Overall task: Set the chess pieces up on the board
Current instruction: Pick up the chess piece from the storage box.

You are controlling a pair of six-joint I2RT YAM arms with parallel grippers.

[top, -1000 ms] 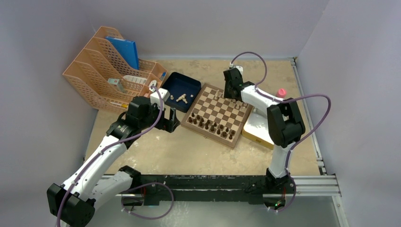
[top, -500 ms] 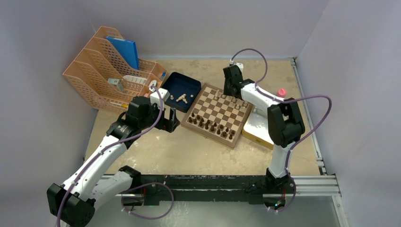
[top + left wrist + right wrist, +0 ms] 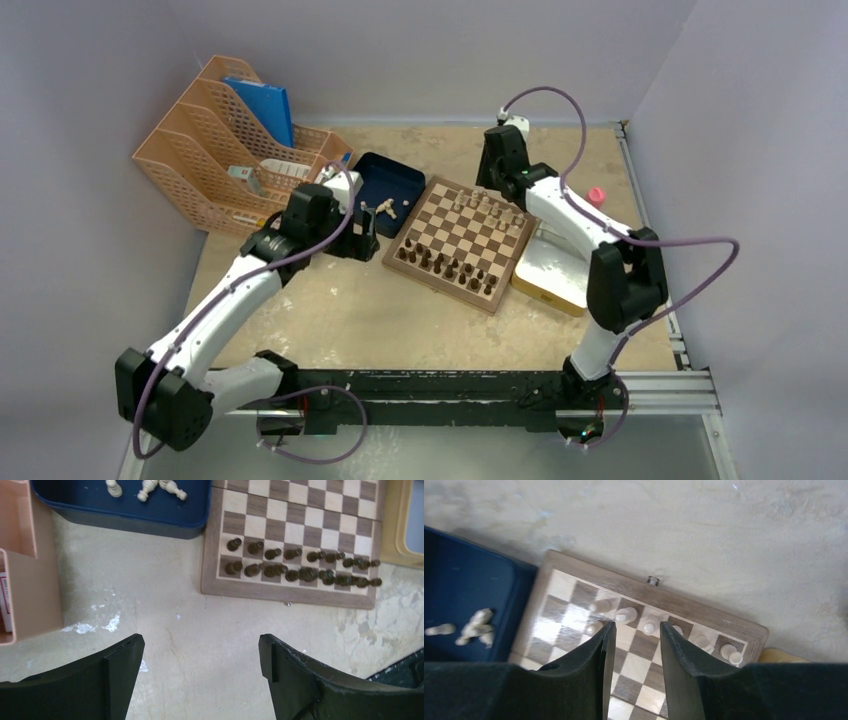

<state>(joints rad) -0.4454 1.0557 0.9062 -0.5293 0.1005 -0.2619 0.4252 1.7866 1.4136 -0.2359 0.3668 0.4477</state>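
Right wrist: right tool jaws parted, empty, over square brown-and-cream checkered wooden board; left tool wide open above bench.

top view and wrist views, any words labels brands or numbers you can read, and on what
No text can be read.
White item in the orange file rack: markings too small to read.
Chessboard, blue tray: no lettering visible.

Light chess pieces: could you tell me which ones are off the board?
The light pieces in the dark blue tray beside the board; the rest stand on its far rows.
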